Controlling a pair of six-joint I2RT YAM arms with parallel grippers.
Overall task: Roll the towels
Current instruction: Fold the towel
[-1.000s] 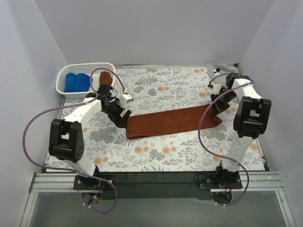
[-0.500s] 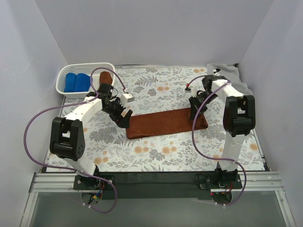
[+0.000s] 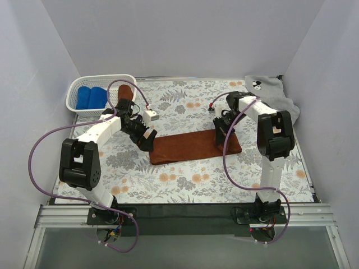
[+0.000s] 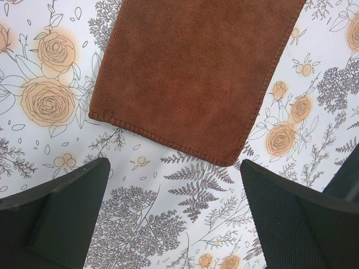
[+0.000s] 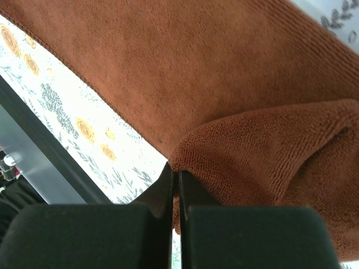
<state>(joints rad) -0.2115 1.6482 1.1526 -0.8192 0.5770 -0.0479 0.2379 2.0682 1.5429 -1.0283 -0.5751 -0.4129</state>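
The rust-brown towel (image 3: 190, 147) lies flat along the middle of the table, its right end folded back over itself. My right gripper (image 3: 220, 128) is shut on that folded end; the right wrist view shows the cloth (image 5: 269, 151) pinched between the closed fingers. My left gripper (image 3: 147, 138) is open just off the towel's left end, and the left wrist view shows that end (image 4: 190, 78) beyond the spread fingers. Two rolled blue towels (image 3: 90, 97) and a rolled brown one (image 3: 124, 93) sit in the white basket (image 3: 76, 89). A light grey towel (image 3: 269, 92) lies at the back right.
The table has a floral cloth (image 3: 185, 179). White walls close in the left, back and right sides. A black rail (image 3: 185, 212) runs along the near edge by the arm bases.
My right gripper has dragged the towel's right end leftward, folding it over and shortening the towel. The left gripper has barely moved.
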